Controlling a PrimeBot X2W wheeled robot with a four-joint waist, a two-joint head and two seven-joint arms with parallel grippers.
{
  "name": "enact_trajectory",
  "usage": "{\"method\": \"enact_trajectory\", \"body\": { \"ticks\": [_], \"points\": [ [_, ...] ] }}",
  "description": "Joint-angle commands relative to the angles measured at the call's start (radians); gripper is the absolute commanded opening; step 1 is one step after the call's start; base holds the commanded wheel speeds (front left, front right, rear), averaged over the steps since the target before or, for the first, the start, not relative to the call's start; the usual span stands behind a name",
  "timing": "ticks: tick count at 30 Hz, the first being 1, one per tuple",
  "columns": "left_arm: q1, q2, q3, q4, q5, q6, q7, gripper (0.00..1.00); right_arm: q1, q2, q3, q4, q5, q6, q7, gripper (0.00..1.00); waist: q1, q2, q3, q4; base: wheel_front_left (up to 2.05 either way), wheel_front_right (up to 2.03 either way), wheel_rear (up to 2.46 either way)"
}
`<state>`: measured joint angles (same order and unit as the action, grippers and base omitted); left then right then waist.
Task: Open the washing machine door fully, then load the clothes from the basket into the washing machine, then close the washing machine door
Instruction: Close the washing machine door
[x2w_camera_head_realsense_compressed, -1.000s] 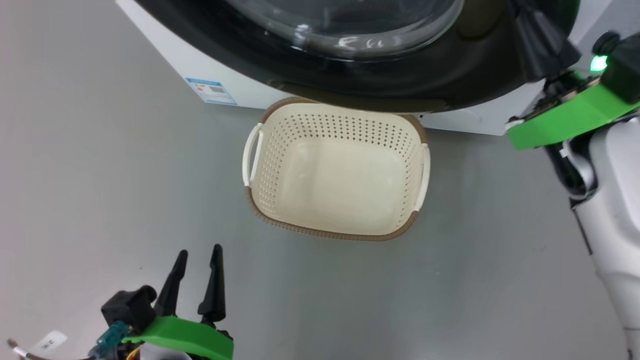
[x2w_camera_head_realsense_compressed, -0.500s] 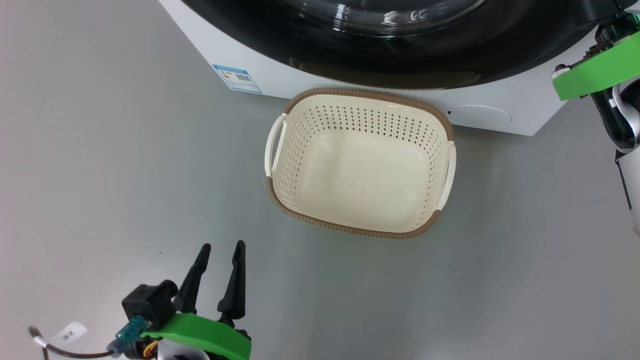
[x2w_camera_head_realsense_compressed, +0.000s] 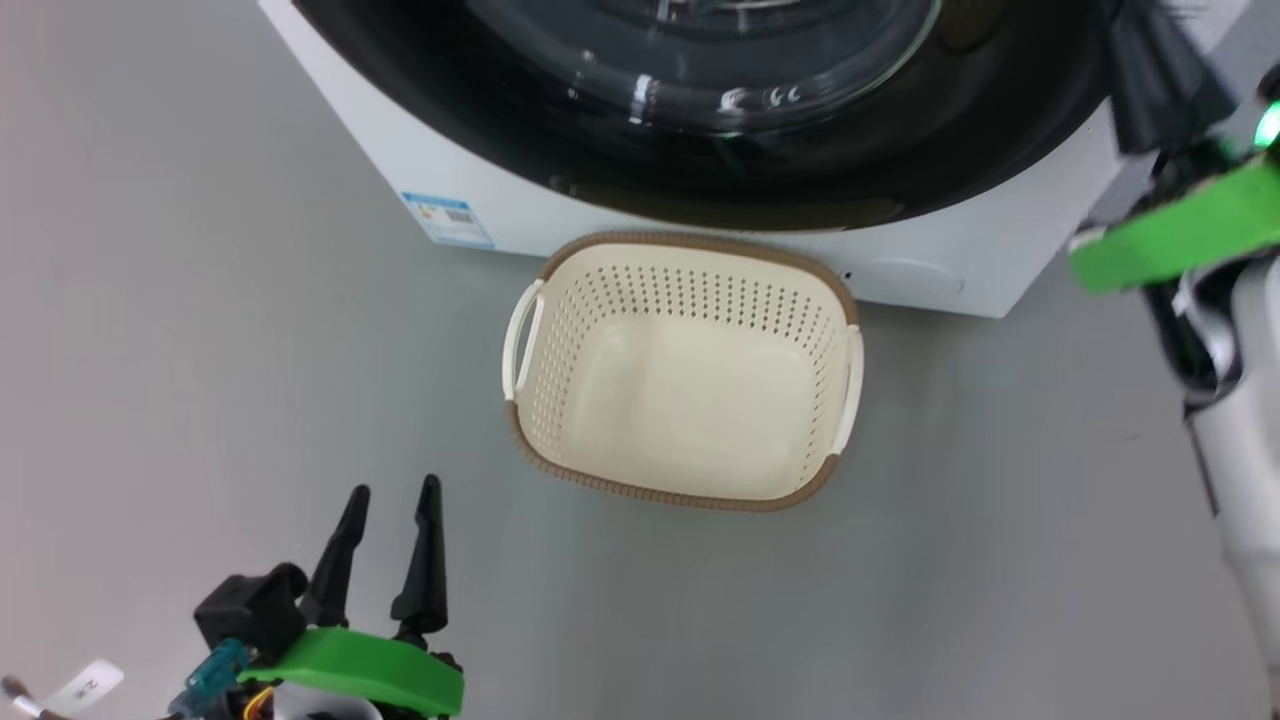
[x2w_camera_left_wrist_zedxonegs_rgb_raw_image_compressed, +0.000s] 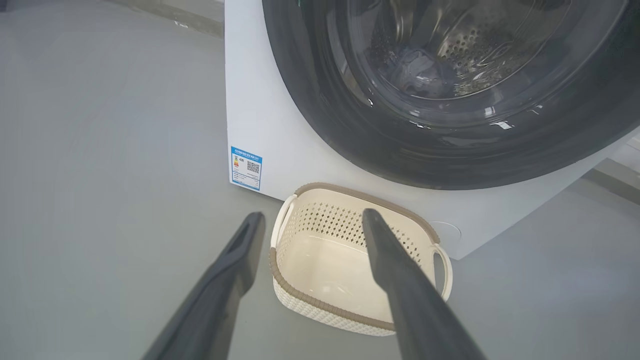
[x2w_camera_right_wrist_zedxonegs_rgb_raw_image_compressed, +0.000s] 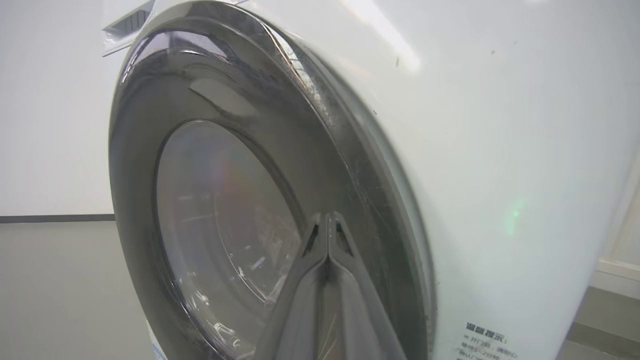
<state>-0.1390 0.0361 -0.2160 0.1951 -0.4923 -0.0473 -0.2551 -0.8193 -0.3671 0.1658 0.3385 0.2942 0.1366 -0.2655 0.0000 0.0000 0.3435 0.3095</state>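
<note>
Noted left end effector (x2w_camera_head_realsense_compressed: 396, 487) spread wide, gripping nothing, over floor (x2w_camera_head_realsense_compressed: 200, 300) off basket's (x2w_camera_head_realsense_compressed: 690, 245) near-left corner. Found right end effector (x2w_camera_right_wrist_zedxonegs_rgb_raw_image_compressed: 328, 216) pressed together, tips at black rim of washing machine door (x2w_camera_head_realsense_compressed: 980, 150); contact not discernible. Logged door flush against washing machine (x2w_camera_head_realsense_compressed: 430, 150), basket on floor just beside machine's base.

Floor, 9 o'clock: grey floor (x2w_camera_head_realsense_compressed: 180, 320) lay bare, a wide lane beside the basket (x2w_camera_head_realsense_compressed: 680, 497).
Basket top: open upward, cream bottom in sight.
12 o'clock: washing machine door (x2w_camera_head_realsense_compressed: 700, 175) sat shut on the washing machine (x2w_camera_head_realsense_compressed: 470, 170), barring the drum (x2w_camera_left_wrist_zedxonegs_rgb_raw_image_compressed: 470, 55).
7 o'clock: left gripper (x2w_camera_head_realsense_compressed: 395, 487), fingers spread, stood clear of the basket across bare floor.
2 o'clock: right gripper (x2w_camera_right_wrist_zedxonegs_rgb_raw_image_compressed: 328, 217), fingers together, hung close by the door's rim.
</note>
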Motion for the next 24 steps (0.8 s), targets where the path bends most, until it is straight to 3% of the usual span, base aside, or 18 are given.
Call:
{"method": "enact_trajectory", "body": {
  "ticks": [1, 2, 3, 4, 18, 24],
  "points": [
    [0.016, 0.014, 0.048, -0.027, 0.022, -0.005, -0.007, 1.00, 0.063, 0.022, 0.005, -0.049, 0.007, -0.006, 0.004, 0.43, 0.0000, 0.0000, -0.054, -0.041, 0.00, 0.00, 0.00],
    [0.023, 0.014, 0.058, -0.028, 0.032, -0.009, -0.007, 1.00, 0.092, 0.031, -0.002, -0.065, 0.015, -0.006, 0.004, 0.58, 0.0000, 0.0000, -0.069, -0.049, 0.00, 0.00, 0.00],
    [0.032, 0.014, 0.068, -0.025, 0.037, -0.011, -0.007, 1.00, 0.121, 0.040, -0.006, -0.083, 0.022, -0.006, 0.004, 0.90, 0.0000, 0.0000, -0.083, -0.059, 0.00, 0.00, 0.00],
    [0.040, 0.014, 0.078, -0.024, 0.042, -0.013, -0.007, 1.00, 0.151, 0.047, -0.010, -0.102, 0.028, -0.006, 0.004, 1.00, 0.0000, 0.0000, -0.097, -0.068, 0.00, 0.00, 0.00],
    [0.168, 0.014, 0.149, 0.038, 0.056, -0.046, -0.007, 1.00, 0.596, 0.154, -0.058, -0.260, 0.031, -0.006, 0.004, 1.00, 0.0000, 0.0000, -0.292, -0.207, 0.00, 0.00, 0.00],
    [0.208, 0.014, 0.165, 0.035, 0.068, -0.047, -0.007, 1.00, 0.705, 0.181, -0.073, -0.302, 0.031, -0.006, 0.004, 1.00, 0.0000, 0.0000, -0.329, -0.244, 0.00, 0.00, 0.00]
  ]
}}
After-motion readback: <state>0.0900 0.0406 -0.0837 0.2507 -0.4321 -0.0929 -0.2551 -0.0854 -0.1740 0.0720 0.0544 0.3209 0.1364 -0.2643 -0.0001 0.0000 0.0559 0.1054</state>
